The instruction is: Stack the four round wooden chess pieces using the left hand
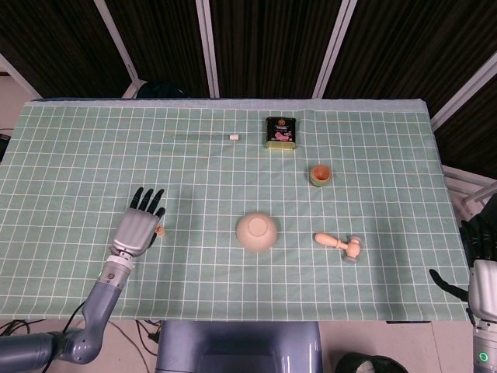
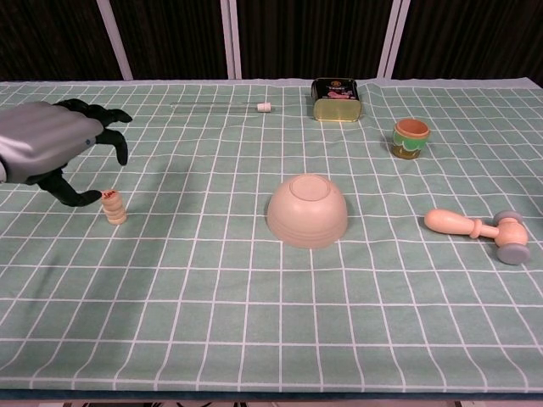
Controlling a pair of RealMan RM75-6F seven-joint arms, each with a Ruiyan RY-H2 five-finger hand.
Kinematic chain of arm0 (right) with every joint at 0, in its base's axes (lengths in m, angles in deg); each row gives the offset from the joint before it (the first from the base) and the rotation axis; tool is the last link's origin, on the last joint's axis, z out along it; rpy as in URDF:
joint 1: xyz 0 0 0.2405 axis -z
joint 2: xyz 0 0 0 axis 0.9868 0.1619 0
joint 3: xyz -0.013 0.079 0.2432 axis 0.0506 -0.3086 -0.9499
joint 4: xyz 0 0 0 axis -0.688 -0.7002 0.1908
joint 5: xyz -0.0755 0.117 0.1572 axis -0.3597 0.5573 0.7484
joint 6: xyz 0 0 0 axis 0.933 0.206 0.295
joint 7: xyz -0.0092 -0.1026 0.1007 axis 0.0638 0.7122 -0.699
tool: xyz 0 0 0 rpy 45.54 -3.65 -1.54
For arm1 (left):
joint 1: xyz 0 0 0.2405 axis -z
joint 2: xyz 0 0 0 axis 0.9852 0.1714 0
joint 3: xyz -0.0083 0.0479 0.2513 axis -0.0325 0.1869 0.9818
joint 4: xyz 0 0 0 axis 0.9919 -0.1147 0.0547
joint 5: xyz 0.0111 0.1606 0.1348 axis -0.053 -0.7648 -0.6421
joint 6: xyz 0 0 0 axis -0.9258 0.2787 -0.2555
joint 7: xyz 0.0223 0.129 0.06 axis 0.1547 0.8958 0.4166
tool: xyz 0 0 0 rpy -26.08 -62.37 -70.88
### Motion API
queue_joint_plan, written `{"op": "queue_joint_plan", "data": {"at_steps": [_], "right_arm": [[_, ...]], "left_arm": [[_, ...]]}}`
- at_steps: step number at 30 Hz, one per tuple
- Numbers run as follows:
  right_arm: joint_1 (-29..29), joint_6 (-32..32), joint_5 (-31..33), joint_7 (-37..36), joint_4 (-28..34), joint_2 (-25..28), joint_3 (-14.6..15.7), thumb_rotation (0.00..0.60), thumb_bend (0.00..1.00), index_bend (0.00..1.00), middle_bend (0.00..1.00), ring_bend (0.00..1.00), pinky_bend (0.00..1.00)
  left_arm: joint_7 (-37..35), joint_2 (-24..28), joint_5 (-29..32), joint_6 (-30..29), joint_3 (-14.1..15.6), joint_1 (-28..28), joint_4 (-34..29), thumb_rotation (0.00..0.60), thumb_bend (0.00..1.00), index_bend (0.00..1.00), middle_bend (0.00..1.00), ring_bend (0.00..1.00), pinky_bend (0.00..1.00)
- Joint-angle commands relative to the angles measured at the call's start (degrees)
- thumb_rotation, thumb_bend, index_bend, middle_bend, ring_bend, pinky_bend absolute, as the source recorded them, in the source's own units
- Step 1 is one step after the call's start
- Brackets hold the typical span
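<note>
A table (image 1: 78, 148) covered by a green cloth with a white grid stands before dark slatted wall panels with pale frames. The stack of round wooden pieces (image 2: 114, 207) stands upright near the table's left front, its long axis vertical, a red mark on its top face; in the head view it shows only as a small tan spot (image 1: 160, 230) just beside the left hand. The left hand (image 2: 53, 149) hovers beside the stack, fingers spread and curled downward, holding nothing; the thumb tip lies close to the top piece, and contact cannot be judged. The right hand (image 1: 483, 272) sits at the right edge, off the table; its finger state cannot be told. An upturned bowl (image 2: 307, 210) rests at centre.
</note>
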State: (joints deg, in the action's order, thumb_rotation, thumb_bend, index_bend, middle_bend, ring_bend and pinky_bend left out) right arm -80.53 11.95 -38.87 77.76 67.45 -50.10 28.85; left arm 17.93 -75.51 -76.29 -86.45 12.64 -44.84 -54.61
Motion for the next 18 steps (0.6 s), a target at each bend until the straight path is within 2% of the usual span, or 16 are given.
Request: {"op": "queue_joint_plan", "data": {"at_steps": [1,8,14,18], "right_arm": [[0.02,0.07,-0.04,-0.05,-0.01,0.02,-0.01,0.6,0.23,0.12,0.01,0.0,0.0],[0.03,1.39,-1.7,0.15,-0.89,-0.46,0.09,0.6,0.23,0.12,0.01,0.0,0.0],[-0.14,0.89,-3.02,-0.17,-0.88,0.0,0.91,0.6,0.23,0.12,0.01,0.0,0.0],[-0.37,-0.3,-4.06,-0.04,-0.74,0.78,1.98,0.6,0.23,0.12,0.01,0.0,0.0]], "left_arm": [[-3.39,3.33,-2.87,-3.77,0.71,-2.79,-3.25,0.6,0.31,0.23,0.0,0.0,0.0],[-16.93,10.4,-9.27,-11.85,3.66,-11.05,-4.42,0.6,0.3,0.1,0.0,0.0,0.0],[-29.23,15.58,-10.81,-14.3,4.31,-16.19,-3.08,0.6,0.3,0.07,0.0,0.0,0.0],[-33.09,18.47,-11.99,-15.33,4.36,-18.24,-2.37,0.6,0.3,0.07,0.0,0.0,0.0]]}}
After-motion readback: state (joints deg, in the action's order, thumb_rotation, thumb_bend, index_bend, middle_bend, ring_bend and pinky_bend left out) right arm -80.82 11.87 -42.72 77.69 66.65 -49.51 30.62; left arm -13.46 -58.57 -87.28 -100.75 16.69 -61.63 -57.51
